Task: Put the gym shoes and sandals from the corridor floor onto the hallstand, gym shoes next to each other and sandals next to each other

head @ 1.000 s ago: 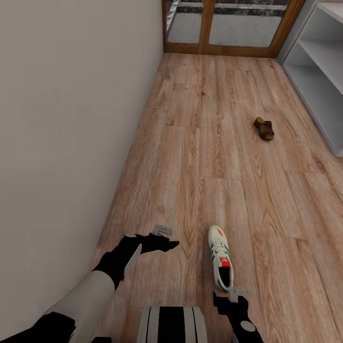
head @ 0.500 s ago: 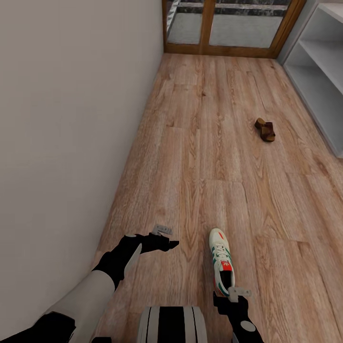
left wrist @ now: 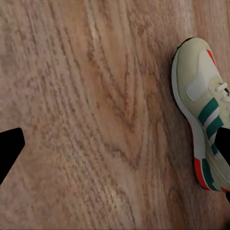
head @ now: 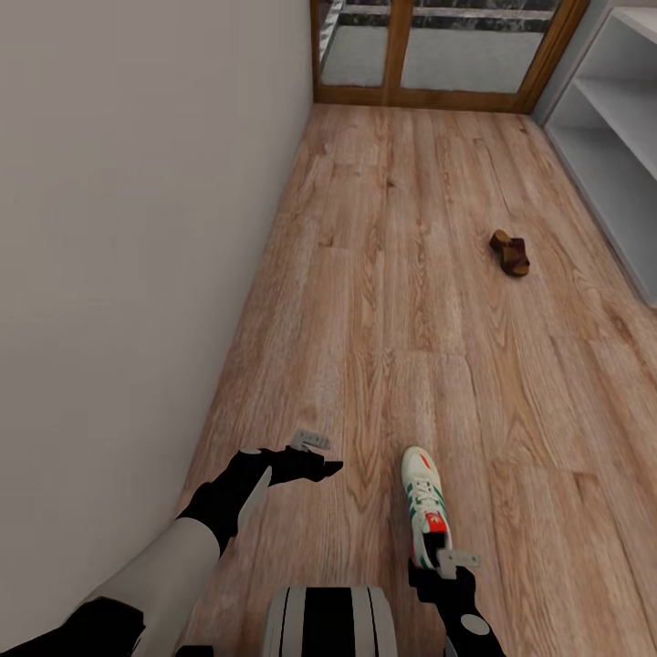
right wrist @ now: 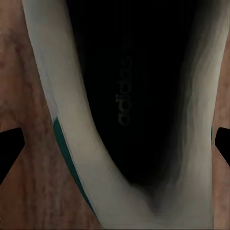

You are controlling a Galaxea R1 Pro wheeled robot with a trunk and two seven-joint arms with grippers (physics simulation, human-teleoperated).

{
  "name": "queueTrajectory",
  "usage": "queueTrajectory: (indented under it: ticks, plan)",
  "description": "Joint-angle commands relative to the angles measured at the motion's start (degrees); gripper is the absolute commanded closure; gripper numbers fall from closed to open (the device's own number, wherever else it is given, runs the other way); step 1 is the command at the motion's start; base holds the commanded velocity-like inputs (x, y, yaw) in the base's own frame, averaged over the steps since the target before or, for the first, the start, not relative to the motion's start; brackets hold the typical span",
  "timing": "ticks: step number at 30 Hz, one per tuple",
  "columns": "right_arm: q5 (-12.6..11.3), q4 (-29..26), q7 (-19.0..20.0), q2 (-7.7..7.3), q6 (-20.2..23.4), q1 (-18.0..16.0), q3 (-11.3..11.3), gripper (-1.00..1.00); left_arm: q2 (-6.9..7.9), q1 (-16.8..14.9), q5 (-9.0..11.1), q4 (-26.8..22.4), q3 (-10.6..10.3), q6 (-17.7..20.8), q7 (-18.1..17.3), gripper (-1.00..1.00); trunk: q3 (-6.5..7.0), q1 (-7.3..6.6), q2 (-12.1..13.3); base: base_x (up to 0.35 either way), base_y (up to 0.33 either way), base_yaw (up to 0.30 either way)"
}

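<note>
Head view: your gym shoe [head: 423,515] lies on the corridor floor [head: 401,301], toe pointing up the corridor toward the wooden-framed glass door [head: 438,50]. Your right gripper [head: 445,564] sits directly over the shoe's heel end. Whether it touches the shoe is not clear from this angle. Your left gripper [head: 315,456] hangs above bare planks, just beside the shoe on the wall side, with the plain white wall [head: 137,228] running along that flank. One brown sandal [head: 510,253] rests on the floor well up the corridor, near the pale-grey hallstand [head: 611,137], apart from its base.

Left wrist view: the fingers [left wrist: 9,148] are spread wide, one dark tip at each edge, wood grain between them and the shoe's side reaching in at the right tip. The same gym shoe [left wrist: 203,115] lies off to one side, green stripes and a red-orange patch showing.

Right wrist view: you look straight down into the shoe's dark opening [right wrist: 129,105], faint lettering on the insole, pale collar around it. The fingers [right wrist: 9,146] stand apart, one tip on each side of the shoe, not pressed against it.
</note>
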Motion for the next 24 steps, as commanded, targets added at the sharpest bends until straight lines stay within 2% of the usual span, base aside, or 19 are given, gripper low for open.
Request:
queueTrajectory:
  ticks: [1,7,8,24]
  plan:
    - [0.1,0.0,-0.2,0.02,0.1,0.0,0.0,-1.0,0.01,0.0,0.1,-0.1,0.0,0.4,-0.1,-1.0,-0.03,0.01,0.0,0.116,0.0,0.0]
    - [0.1,0.0,-0.2,0.02,0.1,0.0,0.0,-1.0,0.01,0.0,0.1,-0.1,0.0,0.4,-0.1,-1.0,-0.03,0.01,0.0,0.047,0.0,0.0]
    - [0.1,0.0,-0.2,0.02,0.1,0.0,0.0,1.0,0.01,0.0,0.1,-0.1,0.0,0.4,-0.1,-1.0,-0.03,0.01,0.0,0.012,0.0,0.0]
    - [0.1,0.0,-0.2,-0.07,0.2,0.0,-0.1,1.0,0.01,0.0,0.1,-0.1,0.0,0.4,-0.1,-1.0,-0.03,0.01,0.0,0.001,0.0,0.0]
